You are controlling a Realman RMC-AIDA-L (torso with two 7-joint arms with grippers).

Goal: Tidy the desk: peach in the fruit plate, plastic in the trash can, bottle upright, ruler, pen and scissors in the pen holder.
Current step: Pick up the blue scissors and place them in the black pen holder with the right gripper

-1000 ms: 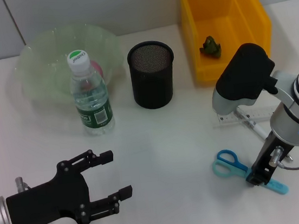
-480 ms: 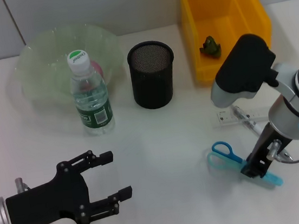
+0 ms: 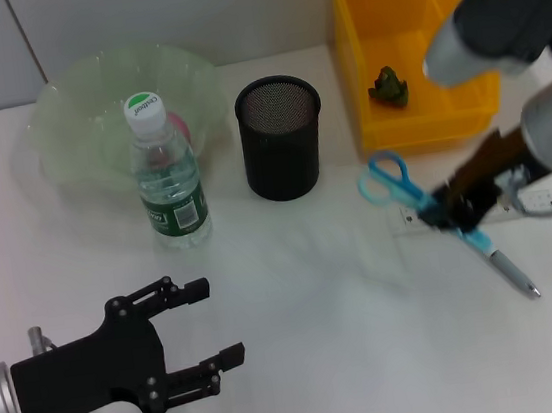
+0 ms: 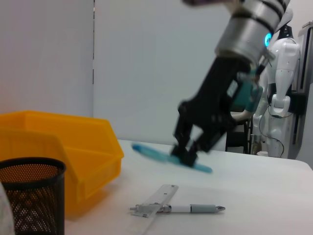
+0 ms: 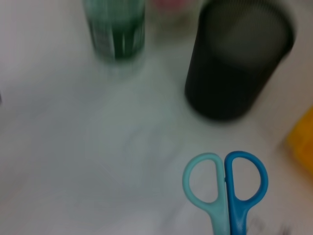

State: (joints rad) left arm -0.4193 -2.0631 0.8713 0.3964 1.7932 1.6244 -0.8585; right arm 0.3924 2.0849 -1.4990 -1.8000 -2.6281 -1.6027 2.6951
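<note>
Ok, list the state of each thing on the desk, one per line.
Scissors: closed, held off the desk by the right gripper.
Water bottle: upright, capped.
Peach: in the fruit plate.
Pen holder: upright.
Pen: lying flat.
Ruler: lying flat.
Left gripper: open.

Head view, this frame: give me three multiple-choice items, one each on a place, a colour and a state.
1. Where is the crumpled green plastic scrap?
A. in the yellow plastic bin
B. in the black mesh pen holder
C. on the white table

2. What colour are the two handle loops of the scissors?
A. both red
B. light teal and blue
C. both black

3. How does the clear water bottle with the green-and-white cap stand?
A. on its side
B. upside down
C. upright

Answers: 1 A, it lies on the bin's floor. 2 B, the right wrist view shows both loops. 3 C, its cap points up.
</note>
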